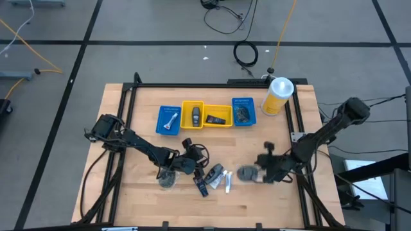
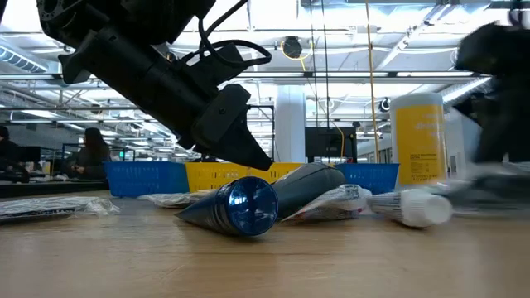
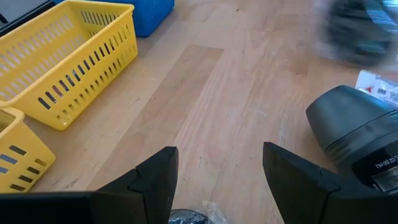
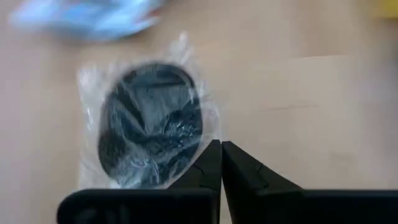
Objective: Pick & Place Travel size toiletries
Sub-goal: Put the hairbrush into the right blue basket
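Observation:
My left gripper (image 1: 172,169) stands open, slanting down over the table left of centre; a grey disc in clear wrap (image 1: 167,179) lies just under it, its top showing between the fingers (image 3: 189,218). A dark bottle with a blue end (image 2: 244,205), a dark tube (image 3: 357,134) and white tubes (image 1: 226,181) lie in a heap at the centre front. My right gripper (image 4: 221,146) is shut at the edge of a second wrapped grey disc (image 4: 149,124), right of the heap (image 1: 247,172). My right gripper pinches the clear wrap's edge (image 4: 208,140) beside the disc between its two fingertips, slanting down from the table's right side. The disc lies flat beyond the fingertips. Whether it is lifted clear of the table cannot be told.
At the far side stand in a row a blue tray (image 1: 169,120), two yellow trays (image 1: 192,114) (image 1: 218,116) and another blue tray (image 1: 243,110). A tall yellow bottle with a white cap (image 1: 277,95) stands at the far right. Bare wood lies along the near edge.

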{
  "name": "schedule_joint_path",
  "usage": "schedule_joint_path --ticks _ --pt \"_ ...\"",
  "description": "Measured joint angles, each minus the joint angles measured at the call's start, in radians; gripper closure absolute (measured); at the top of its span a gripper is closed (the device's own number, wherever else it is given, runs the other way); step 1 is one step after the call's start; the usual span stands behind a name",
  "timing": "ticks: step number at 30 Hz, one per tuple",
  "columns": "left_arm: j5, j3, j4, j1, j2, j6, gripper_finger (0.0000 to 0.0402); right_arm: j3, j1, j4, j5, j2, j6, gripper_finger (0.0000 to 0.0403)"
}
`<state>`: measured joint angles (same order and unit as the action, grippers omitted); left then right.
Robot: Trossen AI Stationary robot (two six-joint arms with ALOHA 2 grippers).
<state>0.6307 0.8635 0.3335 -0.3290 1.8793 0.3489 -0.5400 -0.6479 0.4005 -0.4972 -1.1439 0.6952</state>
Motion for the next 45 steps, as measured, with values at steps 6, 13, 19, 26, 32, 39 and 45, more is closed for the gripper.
schedule_joint_path --ticks 6,13,19,26,32,39,45 --pt "0.000 0.000 0.000 0.000 0.000 0.004 0.0170 0.013 0.062 0.074 -0.087 0.016 0.325 0.0402" --pt "0.000 0.000 -0.001 0.000 0.000 0.005 0.0170 0.058 0.085 0.016 0.058 -0.050 0.390 0.0402" --pt "0.000 0.000 -0.001 0.000 0.000 0.006 0.0170 0.064 0.113 -0.009 0.051 -0.040 0.338 0.0359" --pt "0.000 0.000 -0.001 0.000 0.000 0.008 0.0169 0.064 0.246 -0.175 -0.006 -0.052 0.141 0.0230" --pt "0.000 0.000 -0.003 0.000 0.000 0.008 0.0170 0.064 0.355 -0.347 -0.024 -0.155 0.028 0.0160" --pt "0.000 0.000 -0.021 0.000 -0.001 0.020 0.0170 0.064 0.359 -0.490 -0.012 -0.257 -0.126 0.0220" --pt "0.000 0.000 -0.023 0.000 -0.001 0.023 0.0170 0.063 0.359 -0.510 0.039 -0.298 -0.169 0.0326"
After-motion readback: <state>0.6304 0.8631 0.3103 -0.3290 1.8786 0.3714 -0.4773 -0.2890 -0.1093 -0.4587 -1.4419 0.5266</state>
